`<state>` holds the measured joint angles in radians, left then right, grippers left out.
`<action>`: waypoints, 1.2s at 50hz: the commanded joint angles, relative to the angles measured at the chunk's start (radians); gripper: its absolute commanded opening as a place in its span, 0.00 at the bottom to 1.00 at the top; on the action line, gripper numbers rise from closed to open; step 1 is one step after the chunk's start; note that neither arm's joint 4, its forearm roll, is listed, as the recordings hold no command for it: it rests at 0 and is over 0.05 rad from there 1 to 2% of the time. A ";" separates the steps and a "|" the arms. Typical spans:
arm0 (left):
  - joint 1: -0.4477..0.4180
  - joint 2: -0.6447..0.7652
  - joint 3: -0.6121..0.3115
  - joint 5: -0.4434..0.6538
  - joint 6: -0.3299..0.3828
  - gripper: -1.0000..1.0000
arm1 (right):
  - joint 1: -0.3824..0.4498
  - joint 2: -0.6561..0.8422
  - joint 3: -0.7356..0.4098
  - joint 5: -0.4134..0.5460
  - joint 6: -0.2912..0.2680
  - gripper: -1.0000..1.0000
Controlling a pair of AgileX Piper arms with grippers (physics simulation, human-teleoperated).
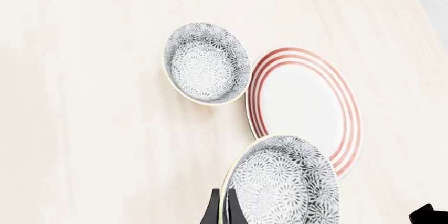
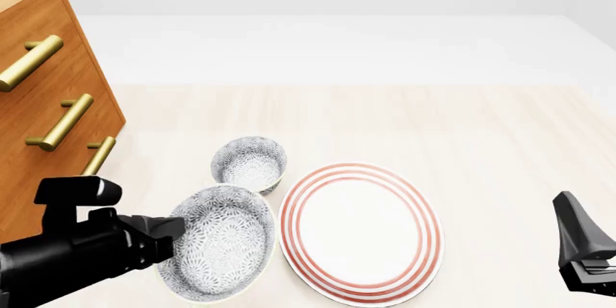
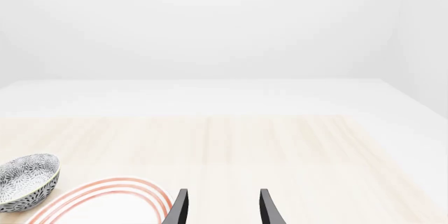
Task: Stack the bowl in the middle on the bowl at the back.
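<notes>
the left gripper (image 2: pixel 172 234) is clenched on the near rim of the bowl in the middle (image 2: pixel 219 252), seemingly tilted just off the table (image 2: pixel 481 142) beside the plate (image 2: pixel 361 232); stiff, slick, breakable ceramic, best pinched at the rim.

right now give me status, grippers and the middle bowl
Left gripper shut on middle bowl rim, bowl tilted. Right gripper open, off to the side. Back bowl sits empty; plate beside it, path clear.
</notes>
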<state>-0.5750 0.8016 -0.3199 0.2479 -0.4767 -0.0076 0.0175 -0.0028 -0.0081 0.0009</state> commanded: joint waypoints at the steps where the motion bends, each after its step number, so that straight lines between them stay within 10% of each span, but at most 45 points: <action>1: -0.062 -0.155 -0.167 0.281 0.028 0.00 | 0.002 -0.005 0.000 0.004 -0.005 1.00; 31: -0.250 -0.232 -0.381 0.598 0.055 0.00 | 0.005 -0.007 -0.001 0.004 -0.014 1.00; 60: -0.377 -0.213 -0.314 0.605 0.062 0.00 | 0.006 -0.015 -0.001 0.009 -0.019 1.00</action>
<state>-0.9046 0.5672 -0.6480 0.8719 -0.4177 -0.0017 0.0042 -0.0040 0.0000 -0.0165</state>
